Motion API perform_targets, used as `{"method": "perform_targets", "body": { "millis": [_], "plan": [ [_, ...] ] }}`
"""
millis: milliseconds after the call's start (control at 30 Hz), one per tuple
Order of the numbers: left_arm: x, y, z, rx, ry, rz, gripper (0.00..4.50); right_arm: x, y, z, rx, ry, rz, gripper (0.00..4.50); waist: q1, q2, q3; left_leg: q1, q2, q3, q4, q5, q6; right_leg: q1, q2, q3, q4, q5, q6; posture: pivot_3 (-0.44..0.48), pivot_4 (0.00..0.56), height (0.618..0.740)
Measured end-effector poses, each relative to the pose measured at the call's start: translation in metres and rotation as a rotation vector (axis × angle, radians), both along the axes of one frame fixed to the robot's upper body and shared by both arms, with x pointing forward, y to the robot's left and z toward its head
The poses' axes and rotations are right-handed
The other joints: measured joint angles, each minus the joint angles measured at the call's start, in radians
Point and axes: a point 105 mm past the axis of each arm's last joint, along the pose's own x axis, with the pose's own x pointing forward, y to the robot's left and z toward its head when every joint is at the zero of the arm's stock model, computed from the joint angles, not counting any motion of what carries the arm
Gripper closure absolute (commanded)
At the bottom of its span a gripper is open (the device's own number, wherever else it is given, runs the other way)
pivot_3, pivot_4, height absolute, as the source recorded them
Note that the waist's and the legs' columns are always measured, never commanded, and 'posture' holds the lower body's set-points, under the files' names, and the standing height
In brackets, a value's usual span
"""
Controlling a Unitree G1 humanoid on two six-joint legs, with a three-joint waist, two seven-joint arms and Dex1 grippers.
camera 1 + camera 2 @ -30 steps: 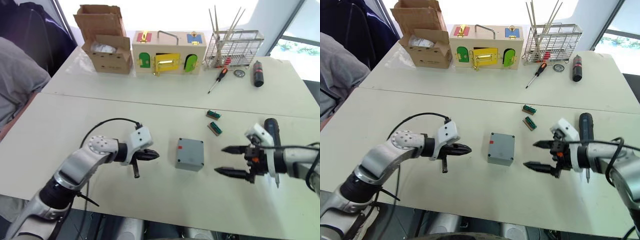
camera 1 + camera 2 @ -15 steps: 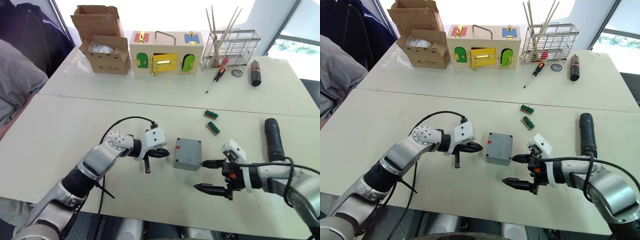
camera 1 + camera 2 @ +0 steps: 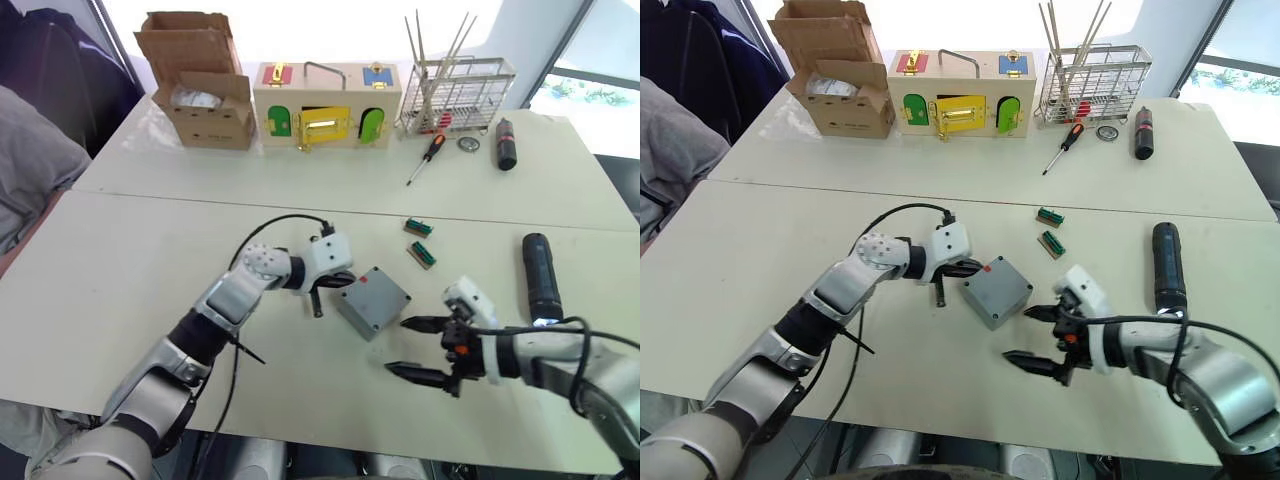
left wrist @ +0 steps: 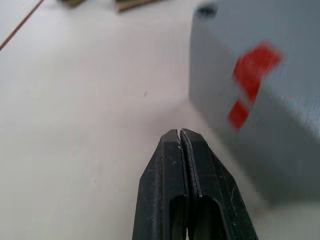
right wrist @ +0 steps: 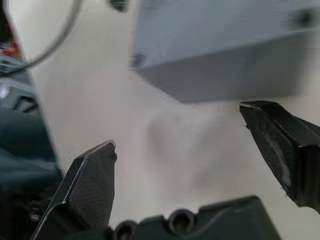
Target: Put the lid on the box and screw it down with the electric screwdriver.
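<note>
The grey box (image 3: 372, 301) lies turned at an angle in the middle of the near table, a red mark (image 4: 252, 67) on its side. The lid (image 3: 998, 291), a grey cover with corner screw holes, closes its top, so no wires show. My left gripper (image 3: 343, 282) is shut and empty, its tips against the box's left corner. My right gripper (image 3: 396, 345) stands open just in front of and to the right of the box, one finger (image 5: 280, 150) near its lower edge, holding nothing. The electric screwdriver (image 3: 540, 279) lies on the table to the right, behind my right arm.
Two small green connector blocks (image 3: 422, 241) lie just behind the box. On the far table stand a cardboard carton (image 3: 200, 85), a wooden box with coloured doors (image 3: 325, 105) and a wire rack (image 3: 460, 90). Beside the rack lie a red-and-black screwdriver (image 3: 425, 158) and a black cylinder (image 3: 503, 145). A person sits at far left.
My shut left gripper has moved right against the box, which has turned from square to angled. My right gripper came in towards the box from the right and stays open.
</note>
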Motion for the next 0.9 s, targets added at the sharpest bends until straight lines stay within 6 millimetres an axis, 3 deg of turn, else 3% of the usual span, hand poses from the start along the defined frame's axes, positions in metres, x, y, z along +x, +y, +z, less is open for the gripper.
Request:
{"method": "perform_targets", "body": {
  "millis": [133, 233, 333, 400, 567, 733, 900],
  "plan": [
    [-0.008, 0.022, 0.002, 0.067, -0.021, 0.0, 4.5, 0.015, -0.009, 0.003, -0.045, -0.066, -0.006, 0.04, 0.001, 0.0, 0.0, 0.0, 0.0, 0.0, 0.0, 0.0, 0.0, 0.0, 0.0, 0.0, 0.0, 0.0, 0.0, 0.0, 0.15, 0.74],
    [-0.035, 0.035, 0.0, 0.135, 0.038, -0.065, 4.5, 0.03, -0.001, 0.004, -0.041, -0.122, 0.029, 0.04, -0.012, 0.0, 0.0, 0.0, 0.0, 0.0, -0.001, 0.0, -0.001, 0.0, 0.0, 0.0, 0.0, 0.0, 0.0, 0.0, 0.15, 0.74],
    [-0.064, 0.029, -0.004, 0.13, 0.125, -0.15, 4.5, 0.038, 0.004, -0.003, -0.061, -0.132, 0.073, 0.04, -0.008, 0.001, -0.001, 0.0, 0.0, 0.0, 0.0, 0.0, -0.001, 0.0, 0.0, 0.0, 0.0, 0.0, 0.0, 0.0, 0.15, 0.74],
    [-0.072, 0.02, -0.006, 0.101, 0.161, -0.17, 4.5, 0.04, 0.009, -0.004, -0.068, -0.141, 0.107, 0.04, -0.003, 0.001, 0.0, -0.001, 0.0, 0.0, 0.0, 0.0, -0.001, 0.001, -0.001, 0.0, 0.0, 0.0, 0.0, 0.0, 0.15, 0.74],
    [-0.055, -0.003, -0.003, 0.022, 0.118, -0.096, 4.5, 0.037, 0.015, -0.008, -0.074, -0.121, 0.185, 0.04, 0.006, 0.001, 0.0, 0.0, 0.0, 0.0, 0.001, 0.0, -0.001, 0.0, -0.001, 0.0, 0.0, 0.0, 0.0, 0.0, 0.15, 0.74],
    [-0.029, -0.006, -0.006, 0.012, 0.038, -0.008, 4.5, 0.03, 0.01, -0.013, -0.093, -0.086, 0.179, 0.04, 0.011, 0.0, -0.001, 0.0, 0.0, 0.0, 0.001, 0.0, -0.001, 0.0, -0.001, 0.0, 0.001, 0.0, 0.0, 0.0, 0.15, 0.74],
    [-0.021, -0.006, -0.005, 0.007, -0.004, 0.017, 4.5, 0.023, 0.013, -0.015, -0.088, -0.073, 0.171, 0.04, 0.009, 0.0, -0.001, 0.0, 0.0, 0.0, 0.001, 0.0, -0.001, 0.0, -0.001, 0.0, 0.001, 0.0, 0.0, 0.0, 0.15, 0.74]
  ]
}}
